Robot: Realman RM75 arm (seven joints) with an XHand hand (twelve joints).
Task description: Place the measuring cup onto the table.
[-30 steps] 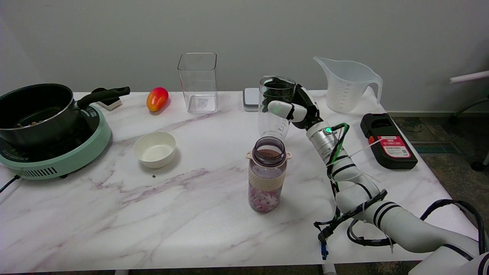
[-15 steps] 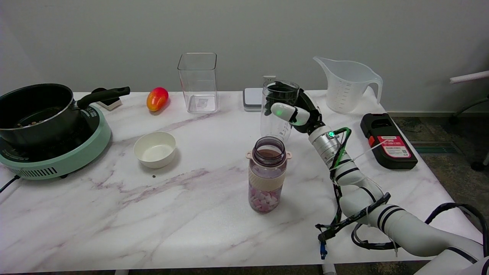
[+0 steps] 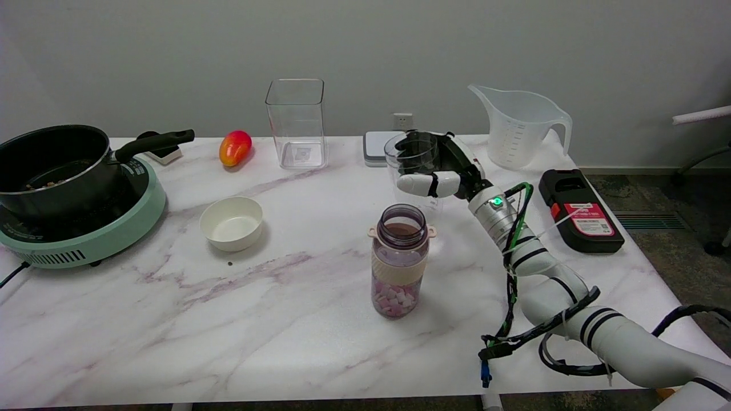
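Marble-patterned table point(image 3: 274, 297), item by item. Near: lidless jar point(image 3: 398, 260). Beyond it: measuring cup point(image 3: 412, 171), grasped in my right hand point(image 3: 442, 171), now lower than a moment ago, apparently close to touching down; release pending.

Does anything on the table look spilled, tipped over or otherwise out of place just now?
Nothing stands out. The right hand holds the clear measuring cup upright behind the jar, and only a small dark speck lies near the white bowl.
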